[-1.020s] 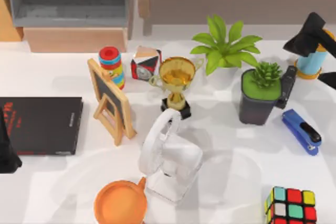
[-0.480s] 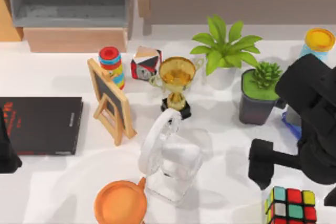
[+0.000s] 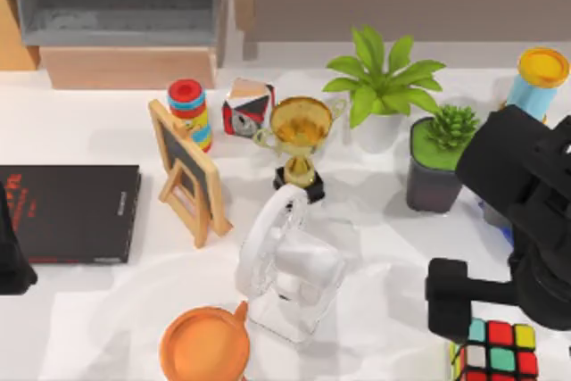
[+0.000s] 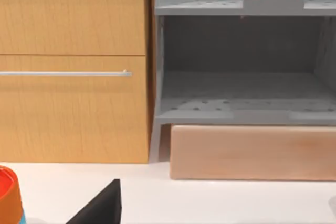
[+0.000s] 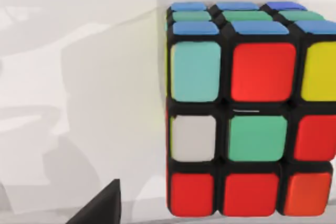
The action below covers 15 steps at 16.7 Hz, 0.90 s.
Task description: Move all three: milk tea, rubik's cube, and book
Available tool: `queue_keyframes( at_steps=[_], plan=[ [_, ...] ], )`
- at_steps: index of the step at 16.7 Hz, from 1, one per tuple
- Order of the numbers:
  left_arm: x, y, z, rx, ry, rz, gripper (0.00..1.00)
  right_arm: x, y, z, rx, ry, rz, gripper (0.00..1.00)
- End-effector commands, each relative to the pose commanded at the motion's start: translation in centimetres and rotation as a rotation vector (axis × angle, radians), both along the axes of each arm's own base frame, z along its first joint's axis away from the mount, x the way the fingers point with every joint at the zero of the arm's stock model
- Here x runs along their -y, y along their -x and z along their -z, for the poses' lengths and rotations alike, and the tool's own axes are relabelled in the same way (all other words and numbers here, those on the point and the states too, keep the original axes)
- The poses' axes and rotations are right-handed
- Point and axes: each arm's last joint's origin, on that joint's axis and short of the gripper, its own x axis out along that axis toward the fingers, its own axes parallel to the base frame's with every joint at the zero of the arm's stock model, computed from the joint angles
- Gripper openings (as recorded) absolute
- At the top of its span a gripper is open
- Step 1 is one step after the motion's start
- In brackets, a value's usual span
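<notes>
The rubik's cube [image 3: 495,350] sits at five o'clock on the tabletop [image 3: 393,256], partly cut off by the edge and by our right arm's dark body [image 3: 522,220], which hangs over it. In the right wrist view the cube [image 5: 247,124] fills the space ahead, so our right arm is nearer. Whether either arm's jaws are spread, we cannot tell. The book [image 3: 71,213] lies flat at nine o'clock beside our parked left arm [image 3: 11,252].

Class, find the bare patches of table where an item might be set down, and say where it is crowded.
Bare: between the book and orange bowl; between headphone stand and right end effector. Crowded: chalkboard, trophy, plants.
</notes>
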Motion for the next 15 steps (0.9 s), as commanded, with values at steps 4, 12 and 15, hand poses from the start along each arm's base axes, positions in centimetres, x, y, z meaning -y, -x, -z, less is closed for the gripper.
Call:
queue_keyframes(
  at_steps=[4, 12, 15],
  plan=[
    [0.0, 0.0, 0.0, 0.0, 0.0, 0.0, 1.0, 0.0, -0.1, 0.9, -0.001, 0.0, 0.001, 1.0],
    [0.0, 0.0, 0.0, 0.0, 0.0, 0.0, 1.0, 0.0, 0.0, 5.9, 0.0, 0.0, 0.0, 1.0],
    [0.0, 0.0, 0.0, 0.0, 0.0, 0.0, 1.0, 0.0, 0.0, 6.0, 0.0, 0.0, 0.0, 1.0]
  ],
)
